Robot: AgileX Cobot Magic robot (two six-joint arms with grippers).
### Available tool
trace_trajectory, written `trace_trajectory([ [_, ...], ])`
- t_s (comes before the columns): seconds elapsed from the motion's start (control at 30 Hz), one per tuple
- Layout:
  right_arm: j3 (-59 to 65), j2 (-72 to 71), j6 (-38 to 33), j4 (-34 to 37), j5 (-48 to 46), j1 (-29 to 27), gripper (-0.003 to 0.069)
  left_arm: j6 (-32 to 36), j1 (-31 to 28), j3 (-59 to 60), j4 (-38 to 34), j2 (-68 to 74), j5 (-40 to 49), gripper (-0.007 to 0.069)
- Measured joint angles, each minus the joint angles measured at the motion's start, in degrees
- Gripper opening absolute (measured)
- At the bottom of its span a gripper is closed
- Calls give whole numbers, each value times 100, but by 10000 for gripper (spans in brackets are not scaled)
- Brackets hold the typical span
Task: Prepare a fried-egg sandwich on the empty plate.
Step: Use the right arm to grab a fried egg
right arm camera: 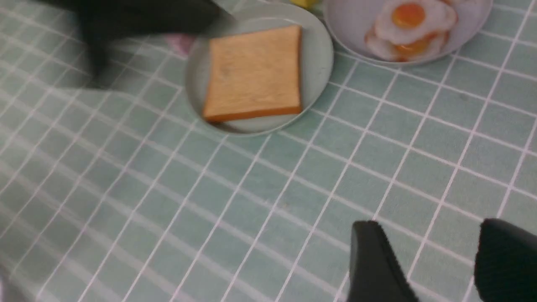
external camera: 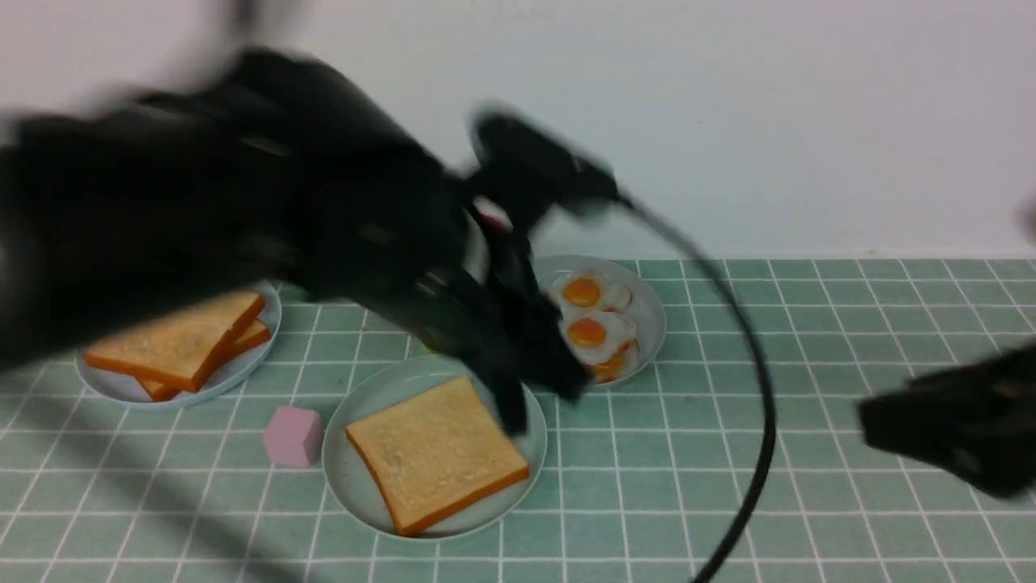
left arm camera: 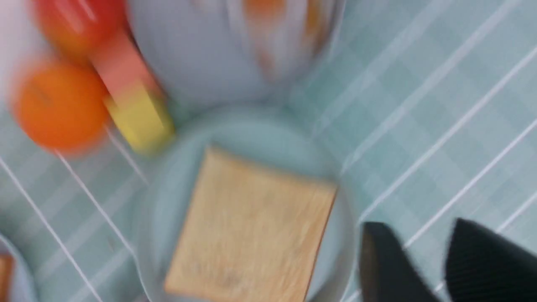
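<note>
At the lower centre of the front view, the mint-green plate [external camera: 356, 486] is seen on the green tiled tablecloth [external camera: 647, 502]. A single square toast slice [external camera: 437, 453] is laid flat on it, with its orange-brown crust turned toward the lower edge of the frame. A pink cube [external camera: 293, 436] is set just beside the plate's left rim.

At the right edge of that frame the right gripper [right arm camera: 440, 264] is held above bare tiles, well apart from the plate. In its wrist view the jaws are spread wide and nothing is held between them.

The left gripper [external camera: 541, 402] is held high above the table, seen across the plate's right rim in the front view. Its fingers [left arm camera: 386, 268] are parted by a modest gap through which tiles are seen, and nothing is gripped. The plate is not touched. A black cable [external camera: 757, 389] is looped down to the lower edge of the frame.

Farther back, at middle left, two toast slices [external camera: 178, 340] are stacked askew on a grey-blue plate [external camera: 105, 380]. Above the mint-green plate, at the frame's centre, fried eggs [external camera: 595, 332] are overlapped on a second grey-blue plate [external camera: 651, 312]. The upper left is filled by the blurred left arm [external camera: 202, 202], and a pale wall [external camera: 809, 121] is seen behind everything.
</note>
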State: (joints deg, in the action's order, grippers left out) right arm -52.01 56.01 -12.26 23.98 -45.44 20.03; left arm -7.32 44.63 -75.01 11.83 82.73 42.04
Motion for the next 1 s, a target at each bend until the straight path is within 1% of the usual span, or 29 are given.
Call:
trace_trajectory([
  [0.03, -85, 445, 6, 32, 234, 0, 336, -148, 0, 180, 6, -504, -164, 73],
  [0.07, -183, 768, 10, 72, 338, 0, 332, -269, 0, 384, 13, -932, -288, 20],
  [0.1, -309, 1029, 17, 102, 427, 0, 328, -387, 0, 631, 18, -1361, -399, -13],
  [0.13, -338, 1095, 17, 102, 446, 0, 328, -411, 0, 685, 30, -1446, -421, -13],
  [0.17, -490, 1426, 17, 125, 482, 0, 325, -521, 0, 977, 36, -1872, -530, -13],
  [0.27, -1172, 2647, 17, 193, 514, -32, 325, -883, 0, 2244, 36, -3391, -1012, -13],
  [0.3, -1214, 2714, 17, 199, 509, -39, 325, -903, 0, 2318, 36, -3475, -1048, -13],
  [0.33, -1551, 3252, 17, 239, 503, -111, 325, -1068, 0, 2885, 47, -4117, -1337, -13],
  [0.4, -1923, 3826, 17, 312, 490, -245, 325, -1280, 0, 3379, 127, -4794, -1631, -13],
  [0.47, -2278, 4349, 17, 448, 474, -408, 324, -1572, 0, 3850, 330, -5405, -1824, -13],
  [0.53, -2700, 4915, 17, 737, 461, -609, 325, -1910, 0, 4182, 682, -5855, -1876, -13],
  [0.57, -2738, 5012, 17, 768, 461, -627, 325, -1944, 0, 4205, 717, -5892, -1885, -13],
  [0.6, -3092, 5386, 17, 1096, 429, -760, 325, -2225, 0, 4376, 1006, -6176, -1953, -13],
  [0.63, -3092, 5432, 17, 1132, 424, -760, 325, -2253, 0, 4390, 1082, -6202, -1966, -13],
  [0.67, -3443, 5796, 18, 1427, 337, -853, 325, -2457, 0, 4478, 1331, -6359, -2059, -13],
  [0.7, -3483, 5843, 18, 1459, 337, -860, 325, -2479, 0, 4484, 1357, -6372, -2073, -13],
  [0.73, -3784, 6188, 18, 1650, 264, -890, 325, -2660, 0, 4499, 1501, -6422, -2157, -13],
  [0.87, -4284, 6759, 23, 1787, 221, -904, 325, -2946, 0, 4516, 1642, -6335, -2289, -13],
  [1.0, -4730, 7168, 29, 1816, 199, -904, 340, -3229, 0, 4527, 1656, -5899, -2307, -13],
])
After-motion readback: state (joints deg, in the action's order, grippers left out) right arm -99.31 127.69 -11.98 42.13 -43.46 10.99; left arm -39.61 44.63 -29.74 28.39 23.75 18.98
